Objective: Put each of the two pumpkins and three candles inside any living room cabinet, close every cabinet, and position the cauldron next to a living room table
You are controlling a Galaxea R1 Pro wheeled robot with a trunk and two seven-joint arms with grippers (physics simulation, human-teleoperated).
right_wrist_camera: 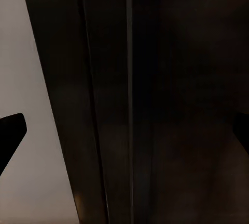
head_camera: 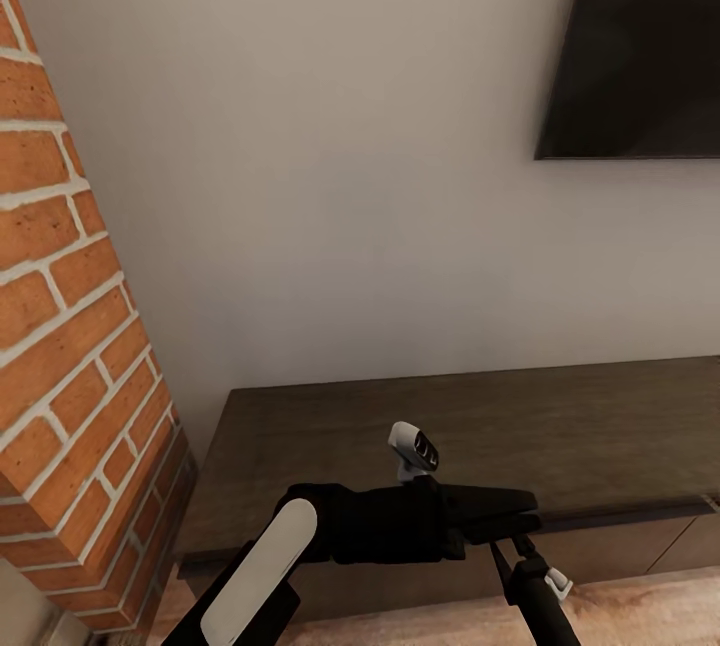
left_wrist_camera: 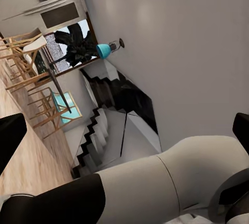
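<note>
Ahead, the long low dark-brown wooden cabinet (head_camera: pixel 520 426) stands against the pale grey wall (head_camera: pixel 330 176), its flat top running from about my 8 o'clock across to 3 o'clock in the head view. Its drawer fronts along the near edge look flush and closed where I can see them. My right gripper (right_wrist_camera: pixel 124 130) looks close onto a dark wooden surface with straight seams, which I take for the cabinet (right_wrist_camera: pixel 155 99); only the two black fingertips (right_wrist_camera: pixel 10 130) show at opposite edges of that view, far apart, so the fingers are spread with nothing between them. In the head view my black forearm (head_camera: pixel 400 521) lies across the cabinet's front edge at about 6 o'clock. My left gripper (left_wrist_camera: pixel 124 130) is likewise spread wide, its tips at opposite edges of its view, with a white and black arm segment (left_wrist_camera: pixel 155 182) just beyond them and a dining area with wooden chairs (left_wrist_camera: pixel 26 63) further off. A red brick column (head_camera: pixel 70 346) rises at 9 o'clock, and a black wall-mounted television (head_camera: pixel 640 46) hangs at 2 o'clock.
</note>
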